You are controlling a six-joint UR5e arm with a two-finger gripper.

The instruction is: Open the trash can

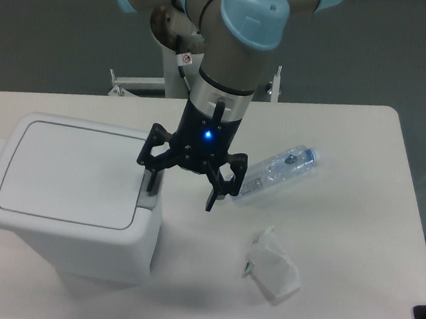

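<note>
The trash can (66, 198) is a big white boxy bin at the left of the table, its flat lid (68, 172) lying shut. A grey push-button tab (149, 195) sits at the lid's right rim. My gripper (183, 189) hangs open just right of the bin, fingers pointing down. Its left finger (151, 178) is over the grey tab; whether it touches the tab I cannot tell. The right finger (213, 197) hangs above bare table. Nothing is held between the fingers.
A clear plastic bottle (276, 173) lies on its side right of the gripper. A crumpled clear wrapper (272, 267) lies nearer the front edge. The arm's white pedestal (185, 59) stands behind the table.
</note>
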